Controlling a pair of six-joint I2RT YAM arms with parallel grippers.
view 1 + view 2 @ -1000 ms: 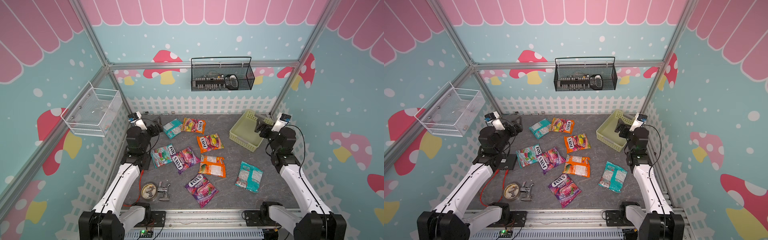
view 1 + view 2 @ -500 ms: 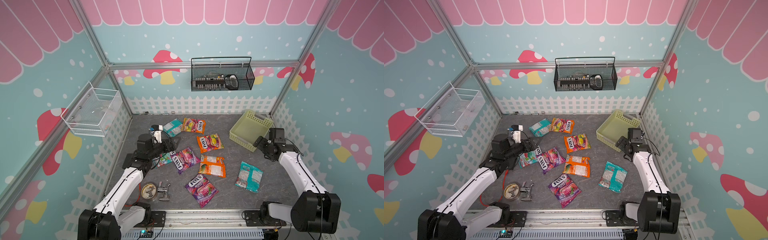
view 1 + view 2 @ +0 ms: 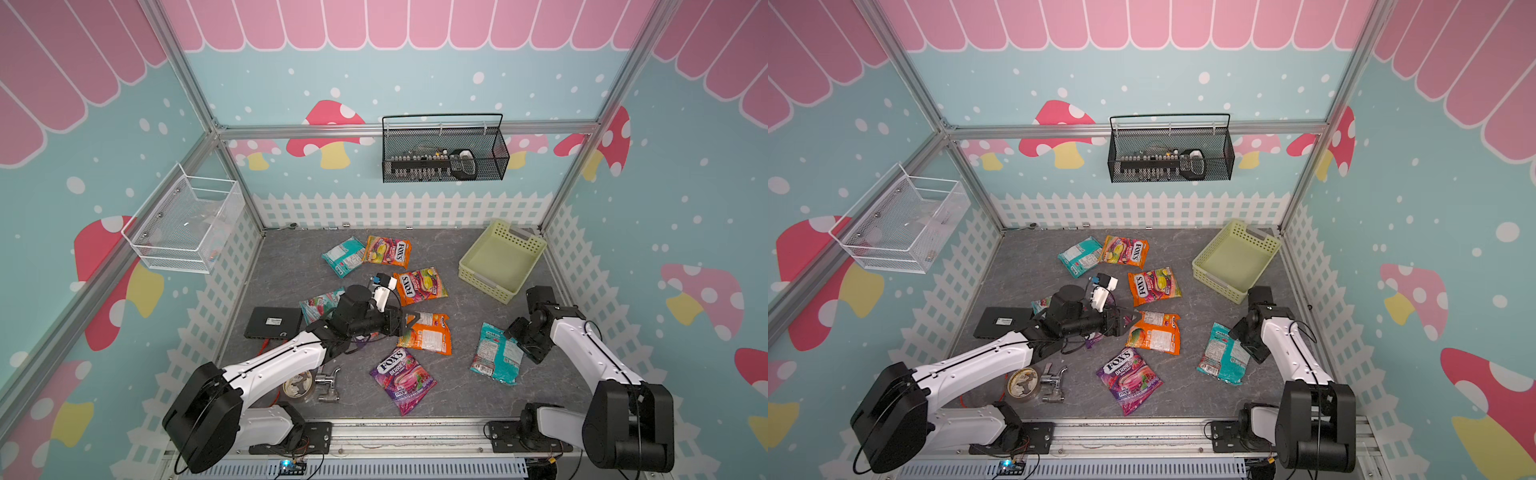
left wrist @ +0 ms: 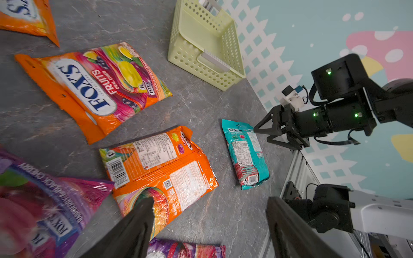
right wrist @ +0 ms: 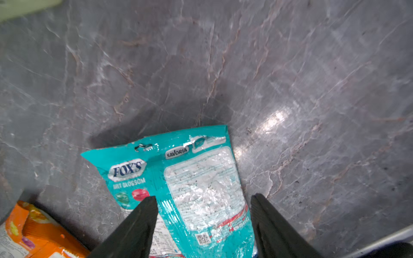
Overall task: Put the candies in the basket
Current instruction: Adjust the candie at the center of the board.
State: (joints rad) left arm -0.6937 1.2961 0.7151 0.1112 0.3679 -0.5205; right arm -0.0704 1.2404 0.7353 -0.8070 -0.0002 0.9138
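left tool (image 3: 409,322): jaws wide, gripping nothing. One finger lay over a corner of the face-down orange bag (image 3: 426,334); contact could not be told.
right tool (image 5: 203,197): jaws wide, astride one end of the teal bag (image 5: 196,178). One finger overlapped the bag's edge and the other stood clear of it. No squeeze showed.
face-down orange bag: flat on the bench (image 3: 291,266), well to the left of the basket (image 3: 484,284) and nearer the robot. White label panels, a barcode and a QR code faced up, and the foil was crinkled.
teal bag: on the bench on the robot's side of the basket, apart from it. It was glossy and back up, with a white label, a "FOX'S" logo and a hang hole at the free end.
basket: pale yellow-green with perforated walls, at the bench's far right corner.
other candies: the face-up orange bag (image 3: 419,284) lay left of the basket. The purple bag (image 3: 401,380) lay much nearer the robot.
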